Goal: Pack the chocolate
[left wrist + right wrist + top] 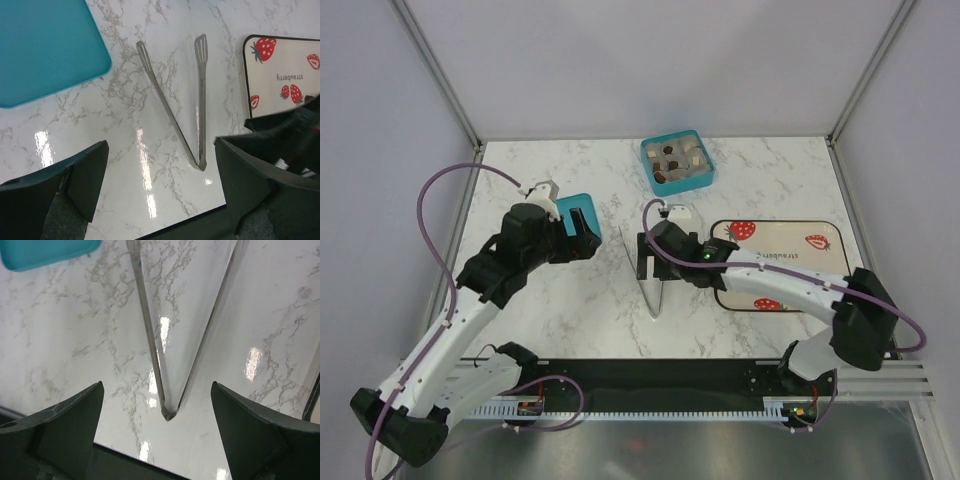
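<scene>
1. Steel tongs (652,295) lay flat on the marble tabletop (570,300), spread in a V. The hinge was toward the arms' bases and the slotted tips pointed at the far edge.
2. The right claw (156,390) hung over the hinge end, its jaws wide apart on either side of the V and gripping nothing.
3. The left claw (160,145) was likewise wide open and empty, off to the left by the teal lid (45,50), with the tongs lying to its right.
4. The chocolate (677,160) sat in the teal box (651,150) near the far edge, well apart from both claws, beyond the tongs' tips and slightly right of them.
5. The tongs' long axis ran near-to-far, square across the right claw's opening. That arm therefore looked the nearer and better lined up to squeeze the two blades together.
</scene>
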`<state>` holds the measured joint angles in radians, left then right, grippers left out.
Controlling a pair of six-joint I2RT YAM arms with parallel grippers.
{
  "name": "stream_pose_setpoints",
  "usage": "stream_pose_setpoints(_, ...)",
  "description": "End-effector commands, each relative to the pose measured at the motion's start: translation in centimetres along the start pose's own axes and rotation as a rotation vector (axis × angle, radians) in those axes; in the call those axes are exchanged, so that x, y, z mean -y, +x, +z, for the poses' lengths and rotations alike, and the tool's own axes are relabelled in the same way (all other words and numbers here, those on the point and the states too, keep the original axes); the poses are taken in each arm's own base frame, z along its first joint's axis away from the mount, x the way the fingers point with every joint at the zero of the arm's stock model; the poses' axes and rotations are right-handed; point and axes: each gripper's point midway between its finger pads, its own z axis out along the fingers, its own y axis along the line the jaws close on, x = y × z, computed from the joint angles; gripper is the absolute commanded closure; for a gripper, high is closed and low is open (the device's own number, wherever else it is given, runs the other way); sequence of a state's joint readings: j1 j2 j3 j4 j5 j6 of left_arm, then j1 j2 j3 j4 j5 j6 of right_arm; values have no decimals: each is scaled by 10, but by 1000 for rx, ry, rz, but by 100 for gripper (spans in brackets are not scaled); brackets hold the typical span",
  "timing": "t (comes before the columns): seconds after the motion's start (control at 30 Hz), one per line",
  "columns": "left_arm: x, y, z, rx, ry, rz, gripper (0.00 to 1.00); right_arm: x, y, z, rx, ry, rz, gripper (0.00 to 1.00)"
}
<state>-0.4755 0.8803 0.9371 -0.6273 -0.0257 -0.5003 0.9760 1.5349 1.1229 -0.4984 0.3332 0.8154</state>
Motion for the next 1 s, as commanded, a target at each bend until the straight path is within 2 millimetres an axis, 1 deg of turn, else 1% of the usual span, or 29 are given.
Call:
stream_pose_setpoints(0.0, -1, -27, 10, 31, -78, -24, 6, -5, -15, -49, 63, -145, -12, 4)
stream_pose_setpoints(0.03, -9, -24, 26, 0, -137, -19, 7, 2, -7, -53, 54, -150, -28, 6)
stream_pose_setpoints(0.07, -11, -26, 33, -6, -157, -18, 8, 3, -4, -61, 52, -176, -26, 7)
stream_pose_setpoints(0.1, -11, -33, 37, -1, -173, -18, 8, 5, -9, -78, 80, -212, -14, 8)
stream_pose_setpoints(0.13, -19, -26, 57, -45, -229, -11, 10, 12, -3, -82, 74, -219, -16, 9)
stream_pose_setpoints(0.17, -22, -27, 65, -58, -249, -6, 11, 13, 0, -89, 72, -245, -14, 10)
stream_pose_setpoints(0.2, -21, -33, 74, -60, -262, -4, 12, 14, -5, -104, 103, -282, -2, 12)
stream_pose_setpoints(0.23, -29, -25, 91, -103, -304, 5, 14, 20, 1, -106, 98, -283, -3, 13)
stream_pose_setpoints(0.27, -34, -26, 100, -122, -320, -6, 16, 23, 2, -111, 104, -295, -2, 13)
stream_pose_setpoints(0.3, -32, -34, 107, -117, -315, -12, 18, 28, 3, -118, 119, -306, -1, 15)
stream_pose_setpoints(0.33, -33, -35, 115, -130, -320, -13, 21, 30, 3, -121, 126, -310, -3, 15)
stream_pose_setpoints(0.37, -43, -27, 131, -171, -351, -14, 24, 33, 3, -123, 131, -306, -5, 15)
stream_pose_setpoints(0.4, -41, -34, 138, -167, -351, -13, 25, 39, 3, -128, 143, -300, -4, 16)
stream_pose_setpoints(0.43, -46, -36, 145, -173, -362, -17, 29, 42, 3, -129, 150, -292, -4, 16)
stream_pose_setpoints(0.47, -49, -35, 158, -190, -373, -17, 30, 44, 1, -133, 164, -298, 3, 16)
stream_pose_setpoints(0.5, -51, -34, 166, -203, -377, -18, 32, 47, 1, -133, 170, -290, 5, 17)
stream_pose_setpoints(0.53, -52, -34, 172, -212, -377, -17, 40, 48, 0, -134, 176, -289, 10, 17)
stream_pose_setpoints(0.57, -60, -32, 185, -232, -395, -18, 44, 49, 0, -137, 183, -294, 14, 18)
stream_pose_setpoints(0.6, -63, -32, 191, -238, -401, -21, 46, 49, -1, -138, 188, -295, 21, 18)
stream_pose_setpoints(0.67, -70, -32, 202, -257, -397, -42, 45, 52, -2, -140, 199, -293, 27, 18)
stream_pose_setpoints(0.7, -75, -25, 210, -281, -403, -54, 45, 53, -1, -140, 199, -294, 28, 19)
stream_pose_setpoints(0.73, -78, -24, 216, -290, -395, -72, 45, 53, -2, -141, 202, -290, 25, 19)
stream_pose_setpoints(0.8, -81, -22, 222, -298, -392, -84, 45, 55, -4, -143, 208, -284, 24, 19)
stream_pose_setpoints(0.83, -85, -15, 229, -315, -401, -83, 45, 56, -4, -144, 210, -282, 25, 19)
stream_pose_setpoints(0.87, -87, -13, 232, -320, -407, -82, 45, 56, -5, -145, 215, -280, 25, 19)
stream_pose_setpoints(0.97, -98, 5, 243, -360, -439, -82, 47, 57, -6, -145, 221, -278, 30, 20)
